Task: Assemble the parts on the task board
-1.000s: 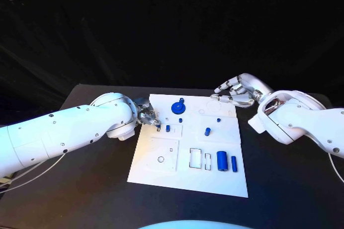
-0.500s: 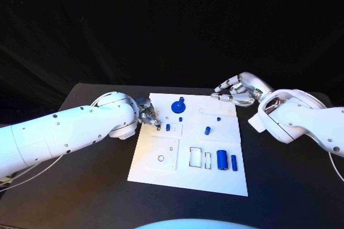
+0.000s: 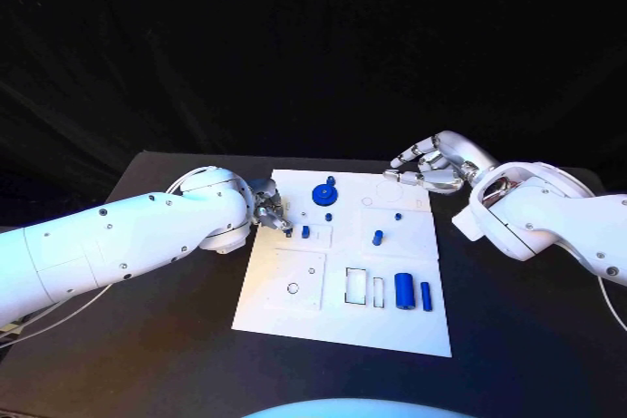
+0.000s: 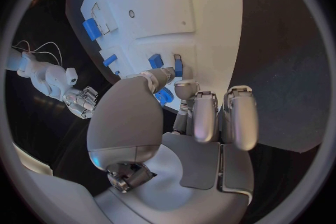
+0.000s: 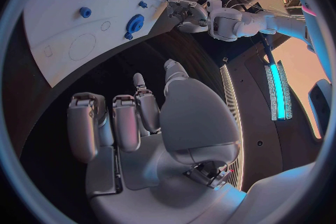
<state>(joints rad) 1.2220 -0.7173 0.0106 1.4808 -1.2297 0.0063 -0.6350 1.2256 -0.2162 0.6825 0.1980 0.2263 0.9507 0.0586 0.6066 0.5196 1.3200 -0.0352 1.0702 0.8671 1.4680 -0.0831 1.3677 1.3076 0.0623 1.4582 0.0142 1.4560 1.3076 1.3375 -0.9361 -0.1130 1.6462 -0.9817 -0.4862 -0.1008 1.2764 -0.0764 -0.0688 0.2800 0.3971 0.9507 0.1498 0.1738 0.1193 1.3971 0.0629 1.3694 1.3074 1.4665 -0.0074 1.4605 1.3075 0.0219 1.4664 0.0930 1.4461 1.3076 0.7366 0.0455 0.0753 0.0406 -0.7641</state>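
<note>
Two hands, one board, a handful of blue bits

So the white task board (image 3: 342,332) sat in the middle of the black table (image 3: 157,354), long side running away from the robot. I counted seven blue pieces on it in the head view: one round gear-like part (image 3: 323,197) near the far edge, one tiny peg (image 3: 330,218) just below that, one short peg (image 3: 306,231) near the left hand, one small upright peg (image 3: 378,238) around the middle, one tiny bit (image 3: 396,218) up and right of it, one fat cylinder (image 3: 405,292) and one thin bar (image 3: 426,296) side by side near the right edge. Could've missed a speck or two, honestly.

Left hand (image 3: 271,210) was down at the board's left edge, fingers drawn in close with the tips right at a small blue part (image 4: 177,65) on the board. Thumb and a finger were on either side of it in the left wrist view, but I couldn't tell if it actually had a grip.

Right hand (image 3: 428,169) hung at the far right corner of the board, off the blue parts, fingers loosely curled and apart, nothing in them.
</note>
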